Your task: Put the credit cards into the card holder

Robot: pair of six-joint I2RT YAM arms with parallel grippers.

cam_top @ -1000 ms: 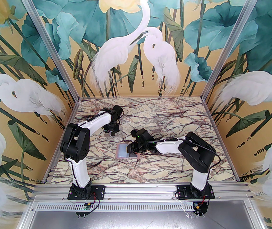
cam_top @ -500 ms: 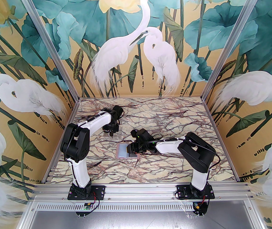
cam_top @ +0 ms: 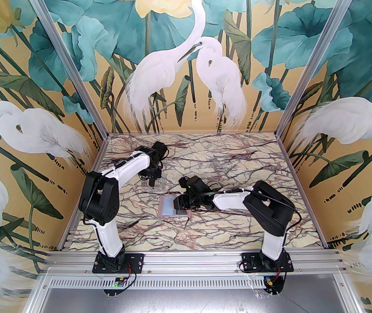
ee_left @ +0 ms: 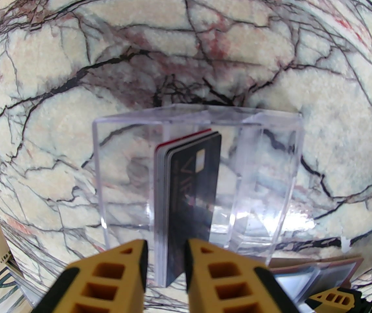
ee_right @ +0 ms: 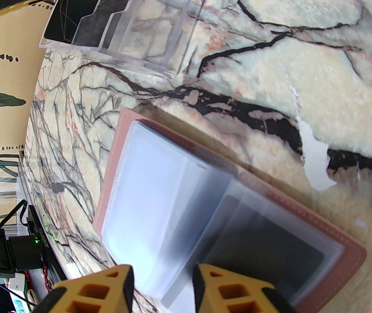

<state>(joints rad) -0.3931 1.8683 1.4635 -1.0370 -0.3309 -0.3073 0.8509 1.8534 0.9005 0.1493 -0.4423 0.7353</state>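
Note:
The credit cards (ee_left: 192, 181) stand on edge in a small clear plastic box (ee_left: 267, 161): black ones with gold lettering in front, a red edge behind. My left gripper (ee_left: 165, 256) is open, its fingers closely straddling the near end of the stack, with a sliver of gap on the left side. From above, the left gripper (cam_top: 152, 182) points down into the box (cam_top: 160, 185). The card holder (ee_right: 114, 148) lies open, pink-brown with pale clear sleeves. My right gripper (ee_right: 163, 282) is open over it, a sleeve page rising between the fingers. A dark card (ee_right: 271, 249) sits in the right-hand sleeve.
The card holder (cam_top: 168, 207) lies mid-table, a hand's width nearer than the box, with the right gripper (cam_top: 177, 204) on its right half. The marble tabletop (cam_top: 238, 174) is bare at the right and back. Painted walls close in three sides.
The left arm's elbow has swung left and lower, and its wrist has shifted slightly toward the back, still over the box. The right arm has not moved.

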